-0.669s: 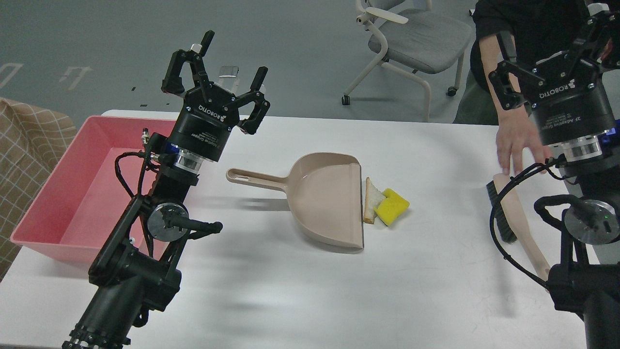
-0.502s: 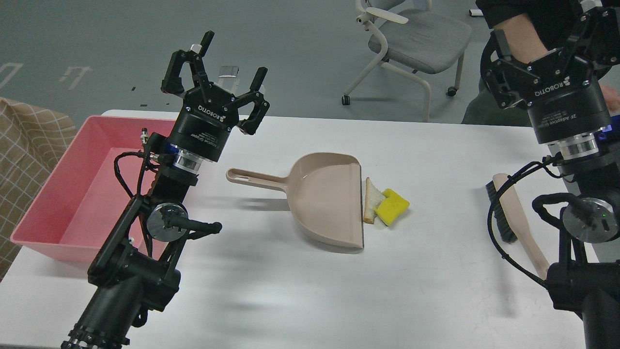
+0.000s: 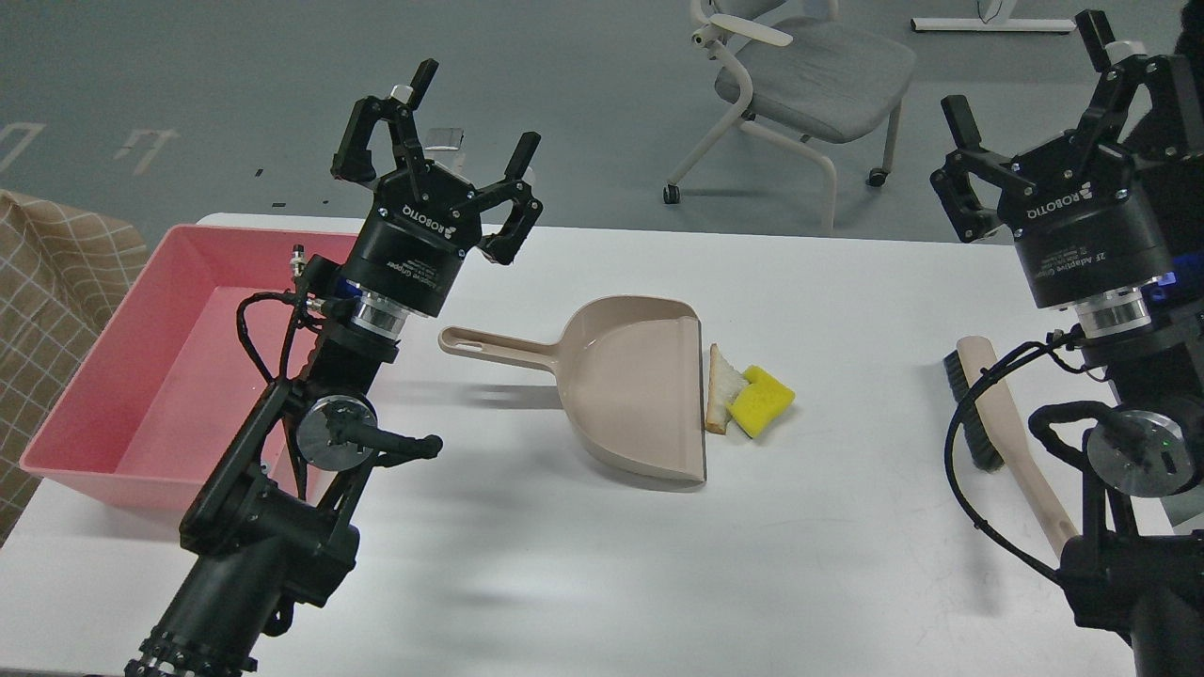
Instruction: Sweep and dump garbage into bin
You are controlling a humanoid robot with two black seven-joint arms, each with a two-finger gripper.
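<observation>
A yellow sponge block with a thin green layer and a white bread slice with brown crust lie together on the white table, touching the open lip of a beige dustpan. The dustpan's handle points left. A pink bin stands at the table's left edge. A brush with dark bristles and a beige handle lies at the right. My left gripper is open and empty, raised above the table's back, left of the dustpan. My right gripper is open and empty, raised above the brush.
A grey office chair stands beyond the table's far edge. A checked cloth lies left of the bin. A dark-clothed person shows at the top right corner.
</observation>
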